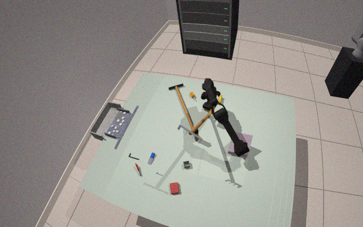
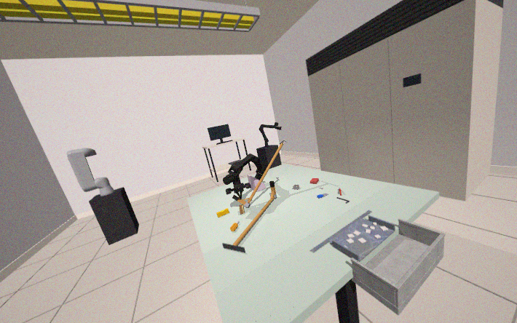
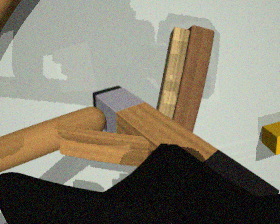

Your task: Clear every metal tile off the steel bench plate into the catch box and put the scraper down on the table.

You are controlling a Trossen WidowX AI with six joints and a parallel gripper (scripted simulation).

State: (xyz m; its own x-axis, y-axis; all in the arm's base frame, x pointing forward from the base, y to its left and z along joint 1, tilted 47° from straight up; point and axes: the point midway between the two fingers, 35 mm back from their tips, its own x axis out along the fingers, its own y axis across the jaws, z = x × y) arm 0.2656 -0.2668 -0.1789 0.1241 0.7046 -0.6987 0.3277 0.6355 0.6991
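Observation:
My gripper [image 1: 210, 107] [image 2: 241, 197] [image 3: 167, 152] is shut on one end of a long rake [image 1: 201, 122] [image 2: 266, 168] [image 3: 31, 143], a wooden handle with a grey toothed metal head [image 1: 189, 132] [image 2: 282, 141]. The rake is tilted up off the table, toothed end high in the air. The steel bench plate [image 1: 124, 129] [image 2: 338, 236] lies at the table's left edge, far from the gripper, with several pale metal tiles [image 1: 118, 122] [image 2: 362, 233] scattered on it. The grey catch box [image 1: 99, 121] [image 2: 384, 286] hangs at the plate's far end, beyond the table edge.
The long scraper, with a black head, lies under the held rake. A yellow block [image 1: 220, 98] [image 3: 277, 135], an orange brush [image 1: 192, 94], a red block [image 1: 174, 187], a blue item [image 1: 152, 155] and a hex key [image 1: 133, 155] lie around.

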